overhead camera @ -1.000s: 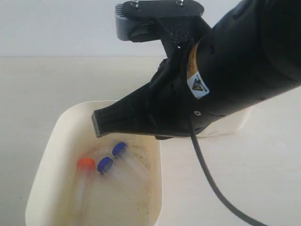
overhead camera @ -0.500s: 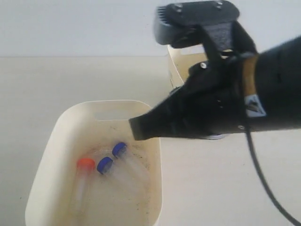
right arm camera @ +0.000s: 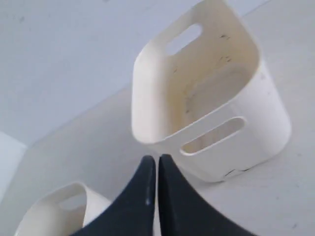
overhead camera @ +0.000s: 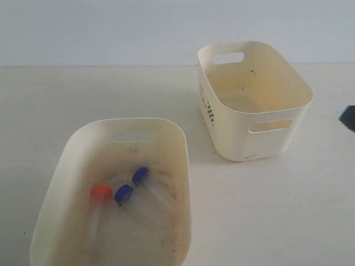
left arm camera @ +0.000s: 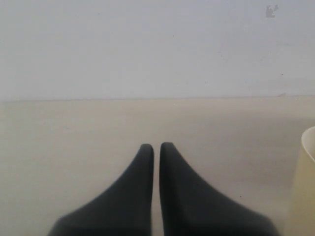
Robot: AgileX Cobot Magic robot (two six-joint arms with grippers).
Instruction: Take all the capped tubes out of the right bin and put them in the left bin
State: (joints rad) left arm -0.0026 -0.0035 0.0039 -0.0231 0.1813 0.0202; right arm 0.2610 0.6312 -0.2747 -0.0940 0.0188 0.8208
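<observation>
A pale beige table point(overhead camera: 266, 210) fills the lower part of the exterior view, and its surface is smooth, matte and slightly mottled. Behind it stands a plain light grey wall point(overhead camera: 111, 27). The two meet in a straight horizontal line. In the left wrist view, a small grey mark point(left arm camera: 270, 11) sits high on the wall.

The left gripper point(left arm camera: 156, 146) and right gripper point(right arm camera: 157, 158) are each showing two smooth matte black fingers point(left arm camera: 125, 201) tapering to narrow rounded tips.
</observation>
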